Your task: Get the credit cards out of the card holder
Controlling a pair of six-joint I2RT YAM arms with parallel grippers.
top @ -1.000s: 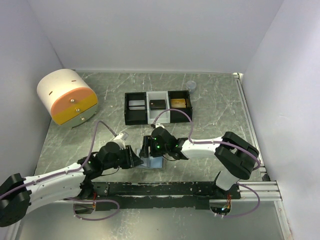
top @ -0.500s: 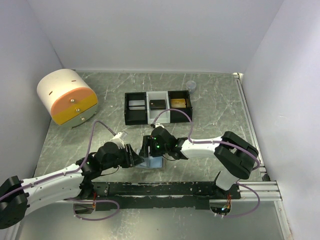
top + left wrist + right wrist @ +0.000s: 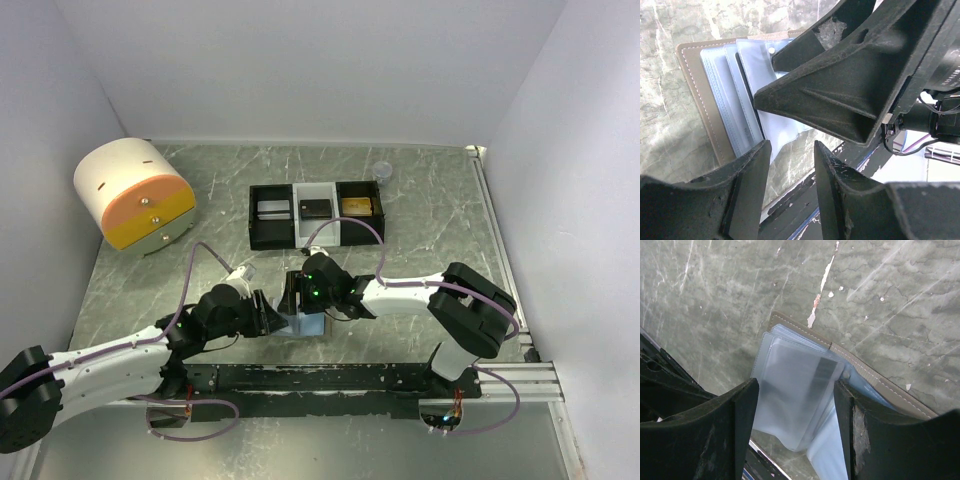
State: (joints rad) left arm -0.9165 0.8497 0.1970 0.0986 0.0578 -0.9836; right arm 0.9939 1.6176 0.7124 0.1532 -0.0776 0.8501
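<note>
The card holder lies open near the table's front edge, with a tan-brown cover and pale blue plastic sleeves. In the right wrist view the sleeves fan out, and one shows a dark stripe like a card's. My right gripper is open and straddles the sleeves from above. Its right finger touches the sleeve edge. My left gripper is open and empty at the holder's left side, its fingertips just beside the sleeves.
A black-and-white three-compartment tray behind the holder has a silver, a dark and a gold card in it. A round white-and-orange drawer unit stands far left. A small clear cup is at the back. A black rail runs along the near edge.
My left wrist dipped slightly toward the near left and came back. The right gripper and the card holder have not visibly moved.
</note>
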